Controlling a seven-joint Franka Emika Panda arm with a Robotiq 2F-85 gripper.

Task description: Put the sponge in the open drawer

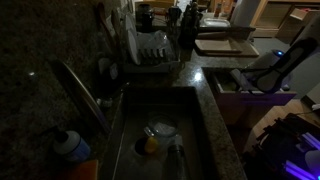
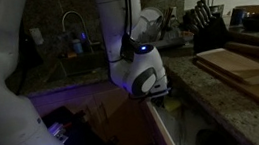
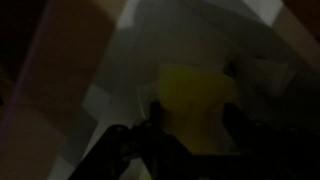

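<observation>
In the wrist view the yellow-green sponge sits between my gripper's two dark fingers, which are opening. Below it are pale grey-white surfaces of the open drawer. In an exterior view the arm's white wrist hangs low over the drawer's pale rim beside the counter edge. The sponge shows just below the gripper in that exterior view. The scene is very dark.
The sink holds a round dish and a yellow-orange object. A dish rack stands behind it. Tan cutting boards and a knife block are on the counter beside the drawer.
</observation>
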